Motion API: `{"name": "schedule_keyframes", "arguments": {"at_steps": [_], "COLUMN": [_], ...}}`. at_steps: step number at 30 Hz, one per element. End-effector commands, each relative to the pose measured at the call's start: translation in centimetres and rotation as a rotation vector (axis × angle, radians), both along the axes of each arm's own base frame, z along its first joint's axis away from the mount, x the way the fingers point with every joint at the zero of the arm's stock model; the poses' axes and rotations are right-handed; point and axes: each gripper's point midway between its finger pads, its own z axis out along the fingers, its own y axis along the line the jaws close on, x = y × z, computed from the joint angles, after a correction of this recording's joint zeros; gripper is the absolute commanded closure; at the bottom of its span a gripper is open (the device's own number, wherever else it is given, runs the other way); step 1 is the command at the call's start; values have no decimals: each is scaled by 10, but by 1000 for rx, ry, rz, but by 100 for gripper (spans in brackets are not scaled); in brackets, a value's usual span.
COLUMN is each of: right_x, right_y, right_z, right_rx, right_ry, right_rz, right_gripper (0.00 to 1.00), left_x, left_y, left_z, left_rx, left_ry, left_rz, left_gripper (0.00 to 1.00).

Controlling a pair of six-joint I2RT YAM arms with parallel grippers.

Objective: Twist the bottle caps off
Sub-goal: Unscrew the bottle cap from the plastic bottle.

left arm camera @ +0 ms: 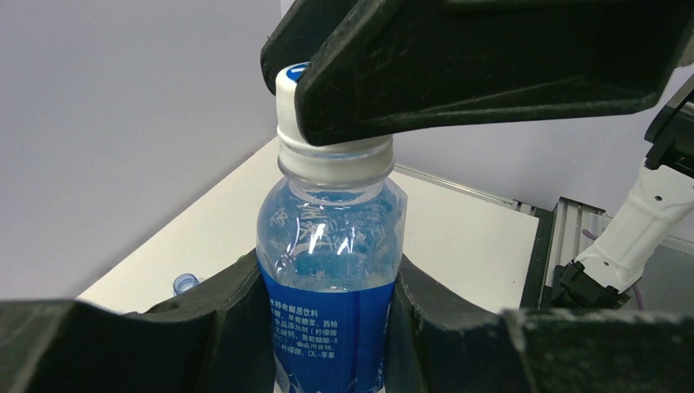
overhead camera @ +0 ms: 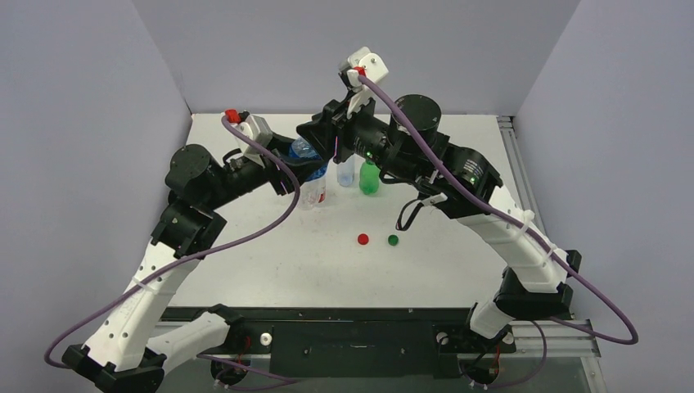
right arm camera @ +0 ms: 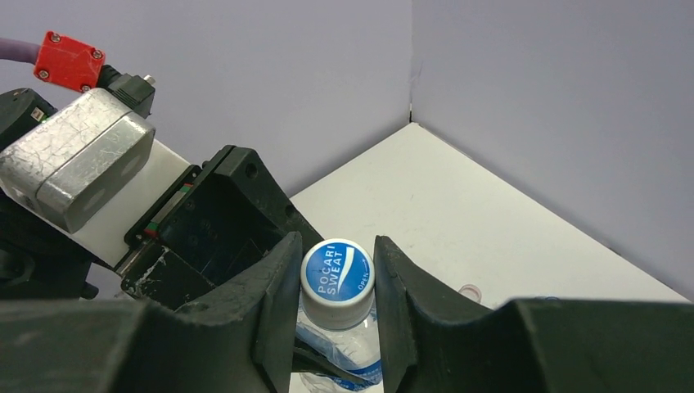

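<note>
Lettering on the white cap (right arm camera: 336, 273) shows only from the right wrist.

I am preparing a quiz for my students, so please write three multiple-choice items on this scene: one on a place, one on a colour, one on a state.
1. Where do the red cap and the green cap lie?
A. Loose on the table
B. Screwed on bottles
C. Inside a box

2. What colour is the label of the bottle in the left gripper?
A. Red
B. Blue
C. Yellow

3. What is the right gripper doing?
A. Hanging open above the table
B. Shut on the bottle's white cap
C. Shut on the green cap

Answers:
1 A: the top view shows both lying bare on the table.
2 B: the left wrist view shows a blue label.
3 B: the right wrist view shows it clamping the cap from both sides.
</note>
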Motion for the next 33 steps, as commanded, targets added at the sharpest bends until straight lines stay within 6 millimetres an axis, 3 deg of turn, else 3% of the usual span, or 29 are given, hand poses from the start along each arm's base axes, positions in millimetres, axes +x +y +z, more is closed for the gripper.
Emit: {"name": "schedule_keyframes", "arguments": {"at_steps": [1,2,4,5,9,13,18,20,22,24,25,27,29,33], "right_x": [-9,-13,-23,-24,-70,-118,-145,-149,-148,-131,-109,-70,-43,-33], "right_y": [-9,-10,-10,-8,-19,-28,-37,-43,-48,-47,-46,-49,-58,-55], "right_z": [11,10,11,8,27,31,35,50,50,49,52,50,50,41], "right_rx": [13,11,14,16,80,77,135,213,243,245,260,225,201,88], "right_ry": [-40,-44,-65,-71,-136,-176,-149,-216,-203,-172,-159,-144,-152,-163], "right_rz": [42,71,159,194,502,801,972,1009,1014,938,824,575,352,135], "right_gripper": [83,92,100,100,100,100,100,100,97,74,56,39,29,24], "left_x": [-21,-23,-36,-48,-85,-114,-128,-130,-130,-125,-121,-110,-96,-62], "left_y": [-4,-5,-9,-13,-19,-21,-23,-23,-24,-24,-25,-26,-27,-25], "left_z": [33,35,37,37,39,37,37,37,36,35,32,29,25,11], "left_rx": [-75,-82,-91,-90,-85,-60,-55,-52,-50,-49,-48,-47,-46,-19], "left_ry": [-33,-33,-26,-16,15,40,62,63,56,37,42,23,12,12], "left_rz": [-84,-99,-175,-240,-441,-590,-654,-665,-665,-643,-626,-570,-500,-329], "left_gripper": [90,89,90,90,90,90,90,90,90,90,90,90,90,89]}}
